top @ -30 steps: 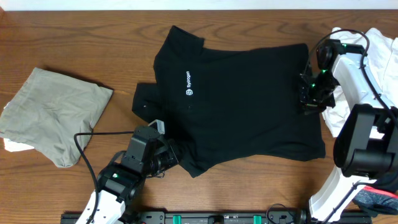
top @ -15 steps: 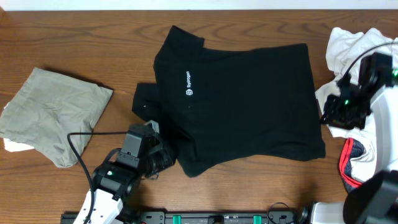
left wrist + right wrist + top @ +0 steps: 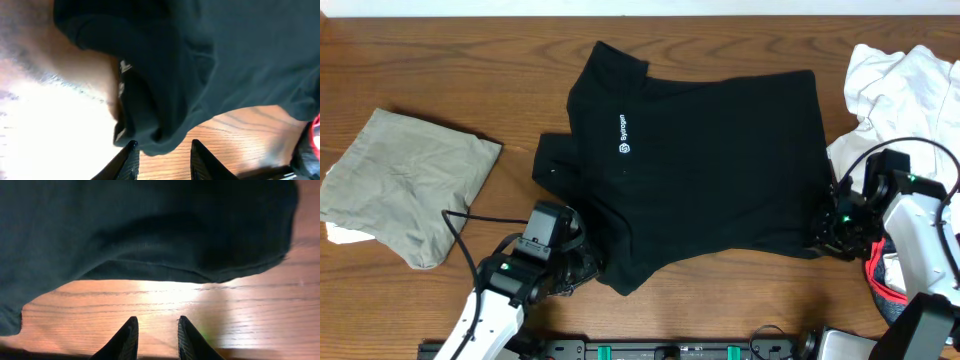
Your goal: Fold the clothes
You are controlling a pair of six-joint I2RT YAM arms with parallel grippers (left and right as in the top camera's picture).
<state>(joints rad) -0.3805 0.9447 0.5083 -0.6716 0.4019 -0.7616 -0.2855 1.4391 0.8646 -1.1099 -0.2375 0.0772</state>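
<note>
The black collared shirt (image 3: 710,170) lies spread flat mid-frame on the worktop (image 3: 440,60), laid out for folding. The left tool (image 3: 162,161) and the right tool (image 3: 156,341), both spread and empty, sit at its lower-left and lower-right corners, likely to pinch that edge. Its white chest logo (image 3: 622,135) is too small to read.

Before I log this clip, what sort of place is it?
Likely a robot lab bench for laundry folding: wooden table, left gripper and right gripper at the black shirt's edges, khaki garment alongside.
</note>
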